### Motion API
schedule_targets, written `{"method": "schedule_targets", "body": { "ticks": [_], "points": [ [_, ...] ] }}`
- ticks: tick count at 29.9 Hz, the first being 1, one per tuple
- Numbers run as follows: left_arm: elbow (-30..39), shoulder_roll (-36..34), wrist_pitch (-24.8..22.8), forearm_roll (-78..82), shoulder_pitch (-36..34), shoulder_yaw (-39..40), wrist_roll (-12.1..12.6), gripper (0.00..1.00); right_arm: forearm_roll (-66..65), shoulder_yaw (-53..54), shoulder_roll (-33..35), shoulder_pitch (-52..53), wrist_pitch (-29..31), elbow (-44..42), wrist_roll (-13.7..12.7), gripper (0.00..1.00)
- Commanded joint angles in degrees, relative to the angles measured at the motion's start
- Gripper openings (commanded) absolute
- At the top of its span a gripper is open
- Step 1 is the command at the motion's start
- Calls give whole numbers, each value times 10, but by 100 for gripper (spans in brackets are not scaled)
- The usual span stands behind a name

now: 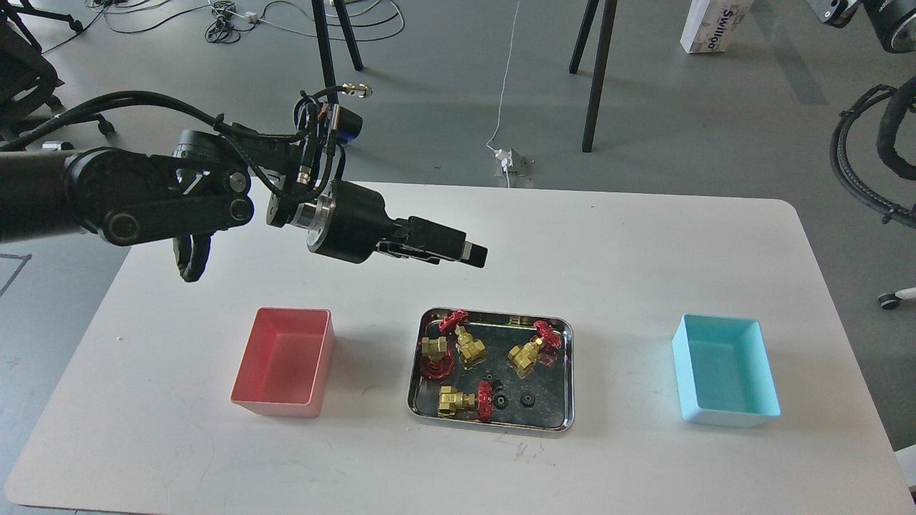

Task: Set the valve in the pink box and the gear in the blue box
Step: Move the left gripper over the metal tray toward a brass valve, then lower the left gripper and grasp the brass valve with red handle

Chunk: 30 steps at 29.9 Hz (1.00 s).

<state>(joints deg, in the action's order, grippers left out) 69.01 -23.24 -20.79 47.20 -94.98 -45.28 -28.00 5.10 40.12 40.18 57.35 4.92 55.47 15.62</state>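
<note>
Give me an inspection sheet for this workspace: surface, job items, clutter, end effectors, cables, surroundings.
Surface: white table, rounded corners, faint scuffs near the front edge.
Job items: four valves and three black gears all lie in the steel tray at centre; pink box to its left, empty; blue box to its right, empty.
Clutter: nothing seen on the table beyond these.
End effectors: left end effector hangs above the table behind the tray, holding nothing, fingers close together; right end effector not in view.
Cables: black bundle along the left arm; white lead and tangled cords on the floor.
Surroundings: grey floor, black stand legs, a carton, chair base at far left.
</note>
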Motion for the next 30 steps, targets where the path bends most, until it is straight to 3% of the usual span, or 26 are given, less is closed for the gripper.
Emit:
{"method": "schedule_targets", "body": {
  "ticks": [1, 6, 10, 12, 16, 30],
  "points": [
    [4, 50, 79, 22, -28, -118, 0, 99, 0, -1, -1, -10, 1, -2, 1, 100],
    [-9, 123, 178, 30, -19, -189, 0, 99, -9, -5, 0, -5, 2, -5, -6, 100],
    [-26, 144, 191, 27, 16, -187, 0, 99, -8, -4, -7, 15, 1, -32, -67, 100],
    [-54, 156, 207, 27, 43, -186, 0, 99, -8, -4, -13, 24, 1, -51, -86, 100],
    [-95, 166, 215, 27, 80, -185, 0, 98, -8, -4, -29, 23, 2, -54, -86, 100],
    [-111, 168, 244, 31, 145, -184, 0, 91, -8, -4, -33, 16, 2, -54, -86, 100]
  ]
}}
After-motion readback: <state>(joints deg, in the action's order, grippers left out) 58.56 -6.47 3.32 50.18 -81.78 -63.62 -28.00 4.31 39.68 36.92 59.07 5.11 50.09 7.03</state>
